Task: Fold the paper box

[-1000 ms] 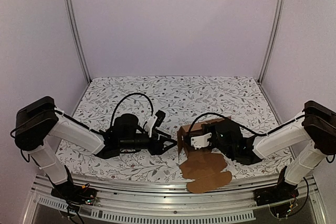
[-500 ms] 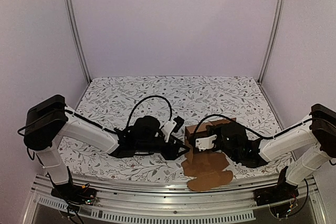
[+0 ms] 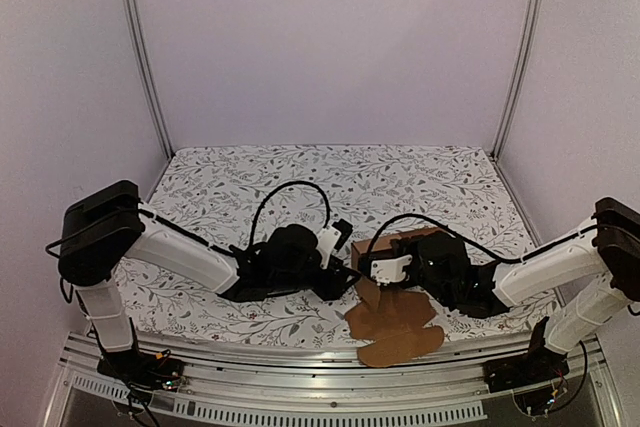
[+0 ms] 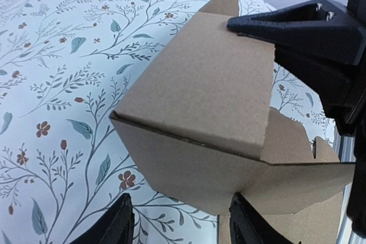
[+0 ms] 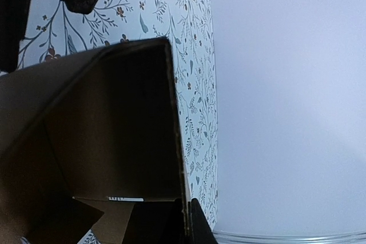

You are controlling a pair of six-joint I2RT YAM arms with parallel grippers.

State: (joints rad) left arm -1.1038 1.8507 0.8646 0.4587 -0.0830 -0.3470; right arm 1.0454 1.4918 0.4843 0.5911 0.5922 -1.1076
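Brown cardboard, half raised: the box (image 3: 392, 319) sits near the front edge of the worktop (image 3: 300, 177), right of centre, with some walls standing and its rounded flaps lying flat toward the near edge. The right fingers (image 5: 201, 235) are clenched on the top edge of one standing wall, and the card's cut edge runs down between them. The left fingers (image 4: 117, 227) are released, spread with nothing between them, low to the worktop just beside the box's left corner. I judge the step to be squaring up and closing the walls on the left side while the right grip serves as an anchor. To do it well, that grip should hold firm without dragging, since the sheet looks light and would likely slide on the flowered surface. The left fingers would best meet a panel flat and close to its crease, pushing so the card bends along the scored line instead of buckling across the face. Coming in too low risks wedging a fingertip under the base and tipping the whole thing. Coming in too high may cave the wall inward. The notched flap seen at the right of the left wrist view probably has to tuck in afterwards, so the corner should end up square. Whether the far walls are already locked I cannot tell.
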